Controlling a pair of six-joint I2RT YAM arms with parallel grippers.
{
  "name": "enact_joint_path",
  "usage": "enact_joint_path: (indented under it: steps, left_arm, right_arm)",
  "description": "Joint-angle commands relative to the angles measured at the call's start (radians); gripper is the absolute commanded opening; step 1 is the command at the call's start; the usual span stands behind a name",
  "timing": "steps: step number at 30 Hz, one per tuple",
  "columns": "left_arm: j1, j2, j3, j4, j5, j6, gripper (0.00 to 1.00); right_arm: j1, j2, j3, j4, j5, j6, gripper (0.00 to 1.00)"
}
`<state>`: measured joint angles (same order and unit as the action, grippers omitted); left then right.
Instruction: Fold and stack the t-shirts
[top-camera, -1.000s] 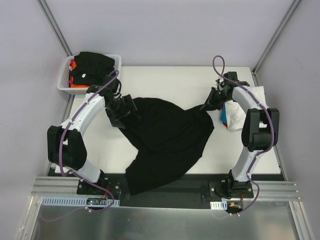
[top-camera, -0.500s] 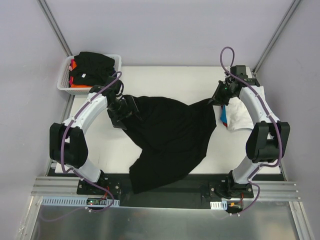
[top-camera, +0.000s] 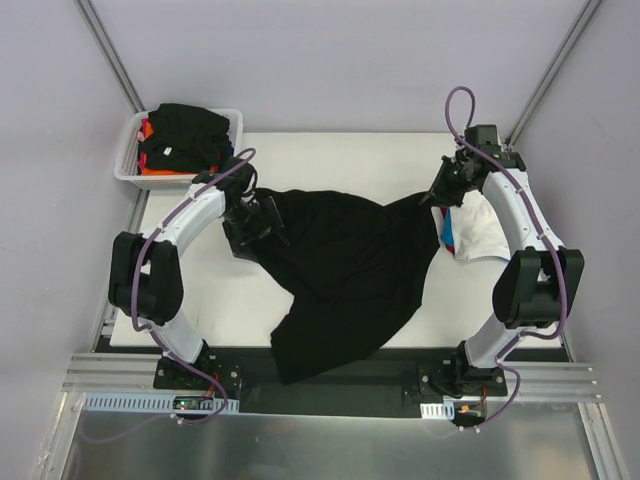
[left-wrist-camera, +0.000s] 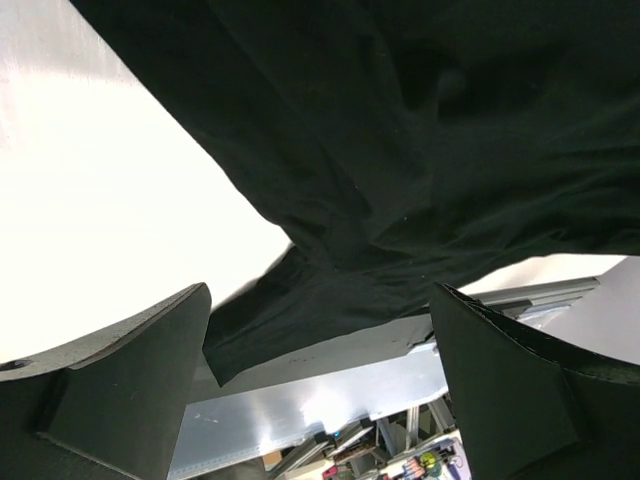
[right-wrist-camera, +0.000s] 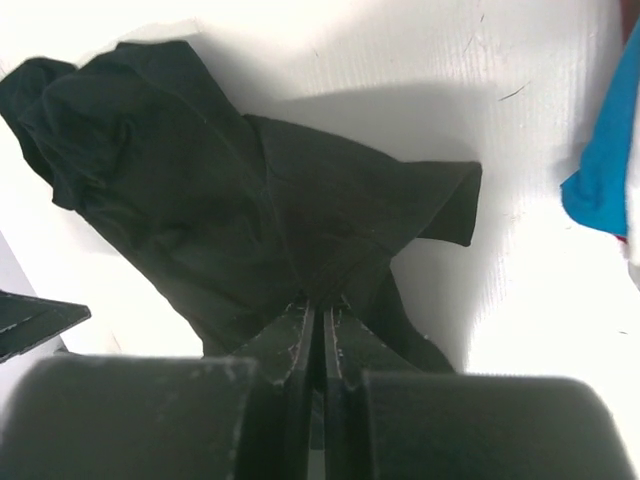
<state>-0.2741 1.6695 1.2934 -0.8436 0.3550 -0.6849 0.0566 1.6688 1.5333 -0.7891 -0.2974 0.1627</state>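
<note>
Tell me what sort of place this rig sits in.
Probably a robotics lab test cell, not a home: robot arms bolted to an aluminium rail, bare grey partition walls around the white table, and a black t-shirt laid out as practice laundry.

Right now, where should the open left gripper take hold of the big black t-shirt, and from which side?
Probably the far left edge of the black t-shirt, opposite the corner the right gripper pinches. That edge lies rumpled beside bare table, so the left gripper can drop from above, one finger outside the cloth.
</note>
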Motion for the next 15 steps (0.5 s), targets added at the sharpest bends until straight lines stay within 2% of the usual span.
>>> enact_joint_path:
  steps: [1, 6, 7, 9, 10, 12, 15]
  left_arm:
    - [-0.011, 0.041, 0.015, 0.003, -0.06, 0.008, 0.92]
    - [-0.011, 0.166, 0.089, 0.026, -0.119, 0.027, 0.9]
    - [-0.011, 0.182, 0.125, 0.029, -0.116, 0.028, 0.9]
    - [-0.011, 0.216, 0.161, 0.038, -0.114, 0.036, 0.9]
    - [-0.01, 0.225, 0.196, 0.038, -0.117, 0.039, 0.9]
    - [-0.011, 0.254, 0.231, 0.038, -0.131, 0.056, 0.9]
    - [-0.01, 0.289, 0.308, 0.038, -0.169, 0.091, 0.9]
  right_arm:
    - [-0.004, 0.038, -0.048, -0.024, -0.052, -0.019, 0.01]
    - [-0.004, 0.046, -0.108, 0.008, -0.089, -0.008, 0.01]
    - [-0.004, 0.052, -0.11, 0.005, -0.103, -0.014, 0.1]
    - [-0.004, 0.086, -0.096, -0.016, -0.135, -0.032, 0.38]
    - [-0.004, 0.092, -0.088, -0.033, -0.141, -0.04, 0.48]
    - [-0.003, 0.086, -0.078, -0.038, -0.151, -0.042, 0.49]
    - [0.002, 0.042, -0.07, -0.038, -0.166, -0.011, 0.39]
